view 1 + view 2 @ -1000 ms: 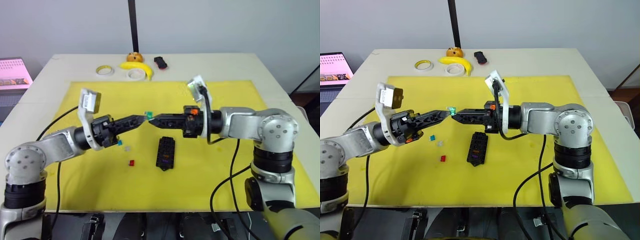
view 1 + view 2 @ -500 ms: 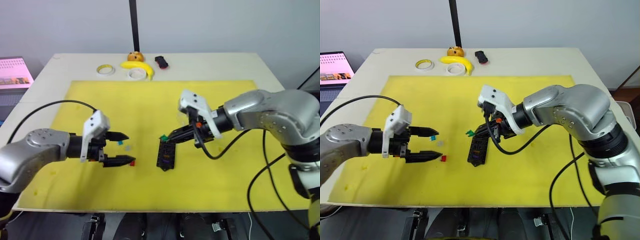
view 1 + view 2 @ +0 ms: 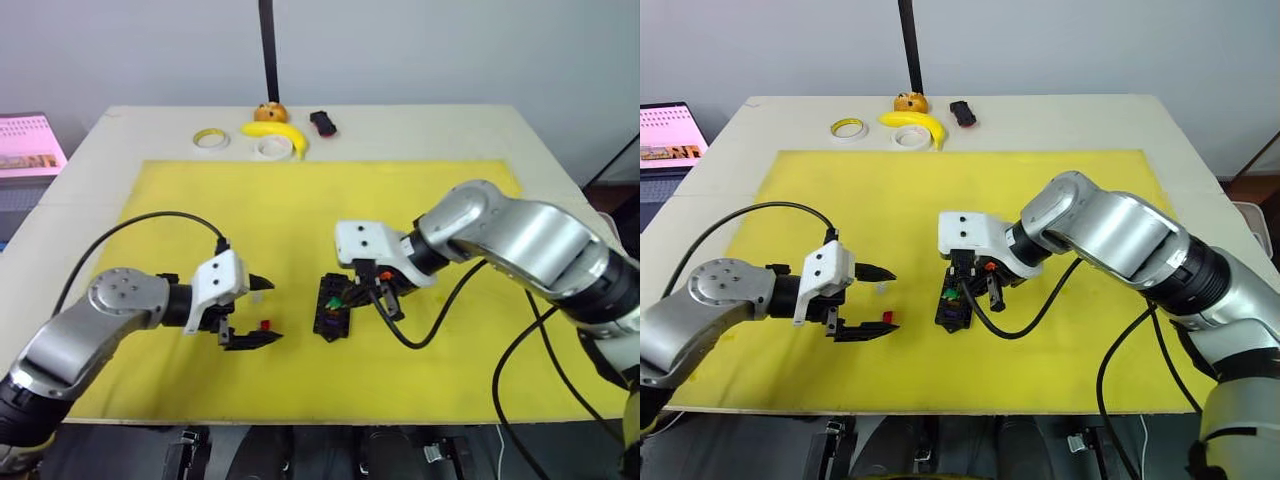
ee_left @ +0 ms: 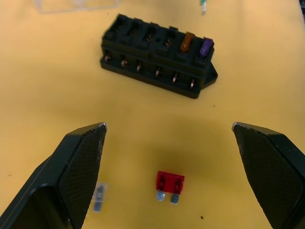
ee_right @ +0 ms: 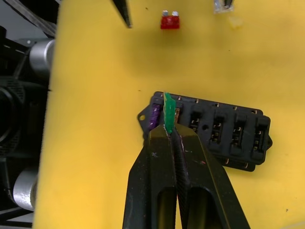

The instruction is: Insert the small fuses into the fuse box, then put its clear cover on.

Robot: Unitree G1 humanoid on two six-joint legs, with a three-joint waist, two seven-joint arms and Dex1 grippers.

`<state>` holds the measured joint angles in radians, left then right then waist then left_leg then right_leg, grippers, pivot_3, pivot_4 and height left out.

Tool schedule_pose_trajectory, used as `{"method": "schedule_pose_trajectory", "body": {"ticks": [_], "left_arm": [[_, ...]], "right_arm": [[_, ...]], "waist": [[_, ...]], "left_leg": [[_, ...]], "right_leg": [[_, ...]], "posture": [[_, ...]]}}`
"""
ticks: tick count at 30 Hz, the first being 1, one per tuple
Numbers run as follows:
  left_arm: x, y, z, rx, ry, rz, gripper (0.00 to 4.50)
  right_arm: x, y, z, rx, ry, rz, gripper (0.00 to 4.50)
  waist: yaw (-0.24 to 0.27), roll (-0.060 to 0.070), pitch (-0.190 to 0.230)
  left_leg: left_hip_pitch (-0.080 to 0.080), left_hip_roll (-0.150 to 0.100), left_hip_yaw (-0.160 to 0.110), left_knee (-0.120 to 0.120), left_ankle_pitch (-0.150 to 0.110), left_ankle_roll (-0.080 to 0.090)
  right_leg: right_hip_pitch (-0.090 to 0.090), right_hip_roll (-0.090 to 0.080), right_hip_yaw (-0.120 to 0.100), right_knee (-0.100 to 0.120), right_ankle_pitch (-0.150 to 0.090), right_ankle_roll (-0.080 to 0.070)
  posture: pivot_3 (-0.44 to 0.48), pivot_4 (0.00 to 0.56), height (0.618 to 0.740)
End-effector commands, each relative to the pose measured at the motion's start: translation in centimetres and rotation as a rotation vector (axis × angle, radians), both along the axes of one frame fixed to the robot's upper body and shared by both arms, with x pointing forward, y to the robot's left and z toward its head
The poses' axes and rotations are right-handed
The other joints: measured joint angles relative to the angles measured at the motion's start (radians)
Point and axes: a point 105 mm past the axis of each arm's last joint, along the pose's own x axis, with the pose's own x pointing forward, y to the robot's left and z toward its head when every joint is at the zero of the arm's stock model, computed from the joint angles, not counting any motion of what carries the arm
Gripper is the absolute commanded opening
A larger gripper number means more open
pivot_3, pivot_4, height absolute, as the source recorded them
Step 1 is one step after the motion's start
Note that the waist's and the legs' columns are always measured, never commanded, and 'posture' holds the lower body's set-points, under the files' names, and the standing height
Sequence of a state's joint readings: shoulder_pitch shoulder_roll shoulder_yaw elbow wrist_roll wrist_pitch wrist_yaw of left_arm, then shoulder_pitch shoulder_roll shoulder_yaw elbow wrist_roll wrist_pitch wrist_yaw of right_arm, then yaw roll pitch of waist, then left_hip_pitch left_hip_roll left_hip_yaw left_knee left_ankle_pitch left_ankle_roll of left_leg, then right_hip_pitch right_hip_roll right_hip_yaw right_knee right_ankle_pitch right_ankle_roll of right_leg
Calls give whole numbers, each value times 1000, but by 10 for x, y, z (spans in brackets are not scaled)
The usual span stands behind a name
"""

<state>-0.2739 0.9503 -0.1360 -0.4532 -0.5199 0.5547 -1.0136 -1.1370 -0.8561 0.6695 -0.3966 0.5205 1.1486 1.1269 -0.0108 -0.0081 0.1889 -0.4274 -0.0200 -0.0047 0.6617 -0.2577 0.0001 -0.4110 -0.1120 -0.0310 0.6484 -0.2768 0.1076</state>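
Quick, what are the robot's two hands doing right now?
Left gripper: open, holding nothing, over the red fuse.
Right gripper: closed on the green fuse, above the fuse box.

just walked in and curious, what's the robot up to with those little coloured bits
It is loading blade fuses into a black fuse box on a yellow mat. The right gripper pinches a green fuse just above the box, where purple and orange-brown fuses already sit at one end. The left gripper hangs open over a red fuse lying on the mat.
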Motion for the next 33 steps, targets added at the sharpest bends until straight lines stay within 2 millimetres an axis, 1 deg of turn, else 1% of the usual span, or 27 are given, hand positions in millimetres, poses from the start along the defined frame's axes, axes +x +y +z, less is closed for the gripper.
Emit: {"method": "schedule_pose_trajectory", "body": {"ticks": [1, 7, 17, 33], "left_arm": [[-1, -6, 6, 3, -47, -39, 4446], [3, -11, 6, -4, -59, -47, 4446], [4, -15, 3, 10, -67, -62, 4446], [2, -17, 3, 2, -72, -54, 4446]], "right_arm": [[5, 1, 7, -27, -49, -15, 0], [11, 3, 4, -61, -43, -69, 0], [15, 5, -2, -97, -60, -79, 0], [16, 3, -14, -131, -59, -75, 0]], "waist": [[0, 0, 0], [-1, 0, 0], [-2, 0, 0], [-3, 0, 0]], "left_leg": [[0, 0, 0, 0, 0, 0], [0, -1, 0, 0, 0, 0], [0, 0, 0, 1, 0, 0], [0, 0, 0, 2, 0, 0]], "right_leg": [[0, 0, 0, 0, 0, 0], [0, 1, 0, 1, 0, 0], [0, 4, -1, 2, 0, 0], [0, 5, -1, 3, 0, 1]], "posture": [[0, 150, 740], [0, 150, 740], [0, 150, 740], [0, 150, 740]]}}
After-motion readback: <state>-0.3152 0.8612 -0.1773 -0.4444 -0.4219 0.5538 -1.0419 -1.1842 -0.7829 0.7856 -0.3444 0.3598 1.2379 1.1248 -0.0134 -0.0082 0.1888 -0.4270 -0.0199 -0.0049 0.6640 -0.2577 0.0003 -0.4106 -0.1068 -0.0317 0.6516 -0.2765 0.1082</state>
